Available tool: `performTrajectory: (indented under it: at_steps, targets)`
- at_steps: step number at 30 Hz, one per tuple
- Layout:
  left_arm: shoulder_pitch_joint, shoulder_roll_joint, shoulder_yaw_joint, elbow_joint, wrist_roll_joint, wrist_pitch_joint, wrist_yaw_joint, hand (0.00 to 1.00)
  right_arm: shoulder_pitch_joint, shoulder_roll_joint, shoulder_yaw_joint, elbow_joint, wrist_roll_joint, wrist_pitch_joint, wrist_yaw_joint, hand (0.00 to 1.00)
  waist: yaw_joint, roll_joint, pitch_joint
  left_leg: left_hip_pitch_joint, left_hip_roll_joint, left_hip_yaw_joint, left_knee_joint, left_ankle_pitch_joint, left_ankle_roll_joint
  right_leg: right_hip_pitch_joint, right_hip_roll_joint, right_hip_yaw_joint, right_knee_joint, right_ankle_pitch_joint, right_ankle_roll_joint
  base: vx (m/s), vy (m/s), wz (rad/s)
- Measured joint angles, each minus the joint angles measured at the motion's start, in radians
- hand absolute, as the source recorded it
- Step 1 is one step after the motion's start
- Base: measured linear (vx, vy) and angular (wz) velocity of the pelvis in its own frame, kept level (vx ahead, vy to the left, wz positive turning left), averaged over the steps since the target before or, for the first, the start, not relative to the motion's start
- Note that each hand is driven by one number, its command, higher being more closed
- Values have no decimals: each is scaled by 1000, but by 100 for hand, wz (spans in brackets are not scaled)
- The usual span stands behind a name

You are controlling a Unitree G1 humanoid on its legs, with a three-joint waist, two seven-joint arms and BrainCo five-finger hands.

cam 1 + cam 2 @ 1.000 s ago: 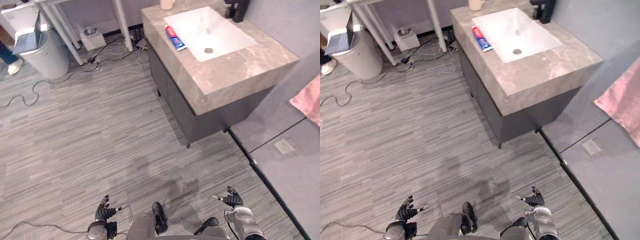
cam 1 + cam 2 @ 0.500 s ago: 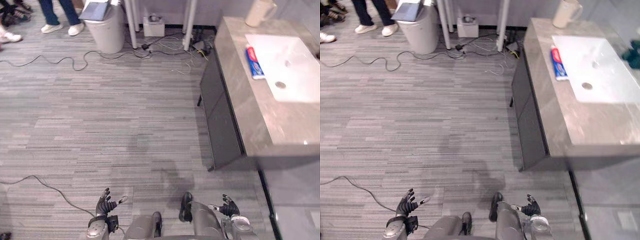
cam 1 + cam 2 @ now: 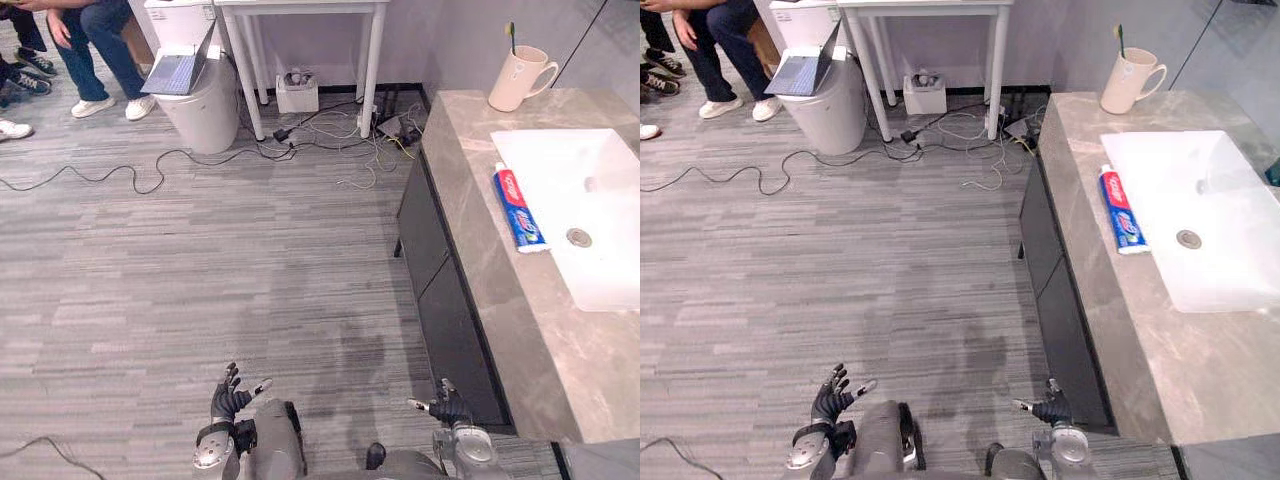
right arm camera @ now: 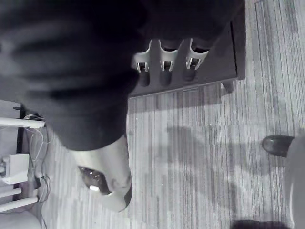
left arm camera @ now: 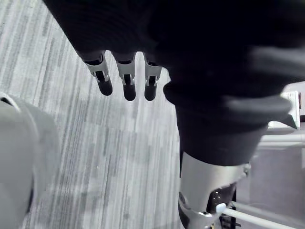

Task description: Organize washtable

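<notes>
Several people's legs (image 3: pixel 95 40) far left. Next right, one pale round bin (image 3: pixel 205 115) with one open laptop (image 3: pixel 178 72) on top, then one white table (image 3: pixel 372 60) on thin legs, one small white box (image 3: pixel 297 93) beneath, loose cables (image 3: pixel 330 150) strewn over the floor (image 3: pixel 200 260). Near, low: left robot hand (image 3: pixel 234 393) spread wide, empty; right robot hand (image 3: pixel 441 405) likewise splayed, empty, close before the dark cabinet (image 3: pixel 440 290). Right: one grey stone counter (image 3: pixel 470 230) with one white sink (image 3: pixel 600 270). One red-white-blue toothpaste tube (image 3: pixel 519 207) flat along the sink's left rim; one cream mug (image 3: pixel 515 78) upright at the far corner, one toothbrush (image 3: pixel 512 33) standing in it.
</notes>
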Motion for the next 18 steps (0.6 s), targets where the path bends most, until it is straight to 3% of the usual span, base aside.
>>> performTrajectory:
  at_steps: [2,4,6,8,9,11,12,15,16,17,18]
  targets:
    - [-14,18,-1,-4,1,2,1,0,7,34,5,-14,-1,-3,5,0,-2,-44,-16,-6,-36,29,34,-61,21,-9,-50,-2,14,24,8,400,368,-25]
    - [-19,25,-4,-4,4,4,1,0,1,45,5,-14,-2,-4,6,0,1,-59,-25,16,-47,64,83,-123,43,-22,-81,10,87,40,33,357,318,-36]
    - [-18,30,-36,-4,13,6,1,0,-2,49,5,-14,-6,-6,7,0,-3,-62,-26,86,-60,113,75,-159,68,-108,-112,29,315,59,56,290,234,-49]
    - [-24,51,-69,-4,22,6,1,0,-2,58,7,-12,-9,-6,9,0,-7,-57,-24,188,-69,159,28,-185,74,-242,-125,14,611,72,56,344,164,-62]
    - [-24,54,-79,-4,22,6,2,0,-4,61,11,-13,-10,-5,9,0,-13,-54,-22,266,-72,194,-15,-200,69,-320,-123,-45,732,59,33,335,96,-66]
    - [-18,54,-81,-1,22,6,2,0,-7,61,31,-13,-11,-6,9,0,-34,-52,-22,329,-71,224,-47,-214,58,-380,-118,-121,776,38,0,274,28,-59]
    - [-23,55,-84,18,22,5,2,0,-16,62,45,-12,-12,-6,10,0,-44,-59,-26,368,-69,260,-73,-223,44,-433,-111,-205,746,22,-27,259,-4,-53]
    - [-33,57,-87,67,22,5,0,0,-30,56,44,19,-16,-8,10,0,-62,-61,-28,427,-66,296,-99,-224,37,-464,-95,-384,560,25,-47,293,-37,-47]
    - [-41,58,-87,81,22,6,0,0,-30,54,44,35,-22,-8,10,0,-60,-68,-32,436,-73,296,-99,-225,27,-460,-68,-420,436,67,-85,314,-70,-31]
    - [-44,66,-83,89,22,6,0,0,-16,49,44,41,-33,-7,10,0,-60,-93,-45,449,-88,284,-100,-235,4,-435,-44,-426,324,99,-198,477,-92,-48]
    - [-51,43,-73,99,22,9,0,0,-19,26,43,49,-41,-4,10,0,-57,-45,-37,460,-49,278,-85,-243,-16,-410,-8,-438,304,104,-210,463,-111,-35]
